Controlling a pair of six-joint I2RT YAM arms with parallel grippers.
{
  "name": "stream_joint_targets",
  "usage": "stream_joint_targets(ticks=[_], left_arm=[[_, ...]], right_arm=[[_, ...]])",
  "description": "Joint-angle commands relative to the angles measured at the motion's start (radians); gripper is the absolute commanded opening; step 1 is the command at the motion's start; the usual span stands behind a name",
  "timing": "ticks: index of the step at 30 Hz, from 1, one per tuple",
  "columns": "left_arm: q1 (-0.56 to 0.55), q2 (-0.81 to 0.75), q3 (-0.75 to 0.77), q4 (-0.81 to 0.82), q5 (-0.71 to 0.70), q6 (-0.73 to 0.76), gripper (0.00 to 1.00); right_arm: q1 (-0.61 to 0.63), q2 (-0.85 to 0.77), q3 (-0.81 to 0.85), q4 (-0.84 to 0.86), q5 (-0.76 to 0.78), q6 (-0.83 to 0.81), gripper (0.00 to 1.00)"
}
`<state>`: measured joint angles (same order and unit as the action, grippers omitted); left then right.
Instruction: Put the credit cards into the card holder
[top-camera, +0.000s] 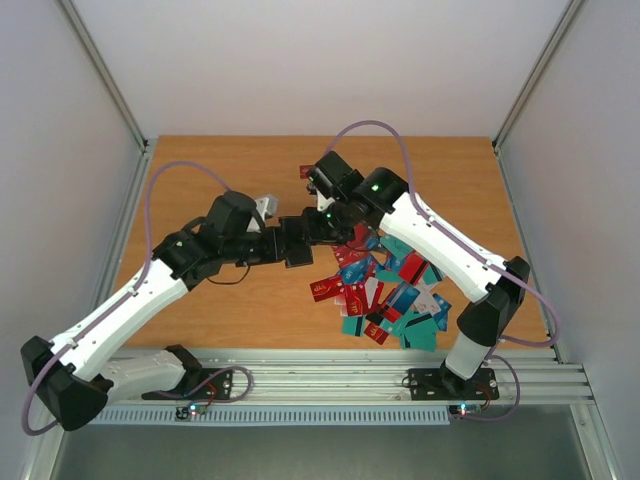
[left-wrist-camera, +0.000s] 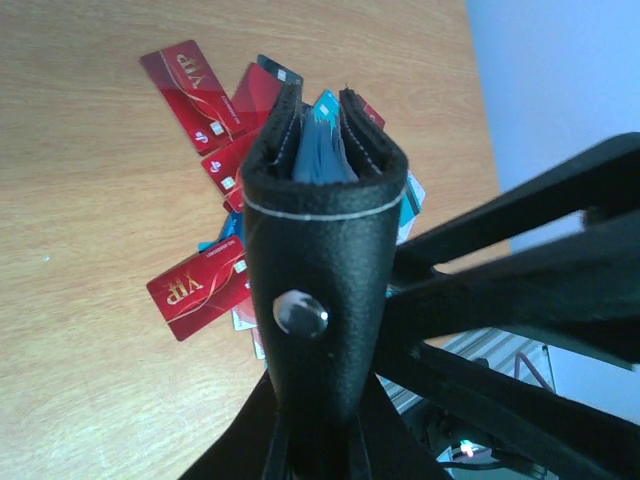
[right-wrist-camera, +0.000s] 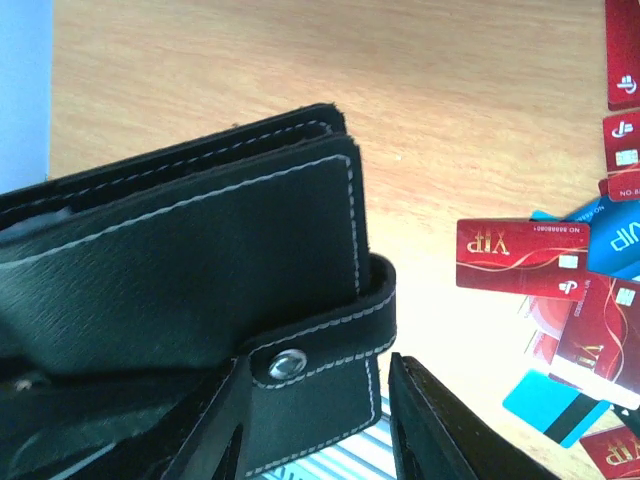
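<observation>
We have the small black leather-like folding card holder (left-wrist-camera: 320, 250) up off the wooden desk (top-camera: 220, 160), clamped in the left hand (top-camera: 285, 245). The fold and the silver snap stud (left-wrist-camera: 300, 312) face that wrist camera, and the open edge points away. Clear plastic sleeves sit between the leaves. The right hand (right-wrist-camera: 315, 410) is at the holder's strap corner with its fingers spread, one on either side of the snap strap. A sliver of gap shows beside one finger, so it reads as open, not gripping. The loose pile of red, teal, blue and white plastic credit cards (top-camera: 385, 295) lies overlapping on the desk, just right of the holder. A red VIP card (right-wrist-camera: 520, 258) sits on the pile's side nearest the holder.
</observation>
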<state>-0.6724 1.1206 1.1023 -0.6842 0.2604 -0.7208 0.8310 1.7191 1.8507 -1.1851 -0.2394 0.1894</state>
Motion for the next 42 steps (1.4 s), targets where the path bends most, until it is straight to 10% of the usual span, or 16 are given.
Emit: stream_joint_targets(ticks=[1,42], left_arm=[[-0.020,-0.041,-0.005,0.168,0.068,0.017,0.00],[-0.065,0.044,0.105,0.155,0.024,0.092,0.00]], right_arm=[[-0.004,-0.008,-0.025,0.050,0.013,0.056,0.39],[0.011,0.108,0.004,-0.149,0.023,0.090,0.01]])
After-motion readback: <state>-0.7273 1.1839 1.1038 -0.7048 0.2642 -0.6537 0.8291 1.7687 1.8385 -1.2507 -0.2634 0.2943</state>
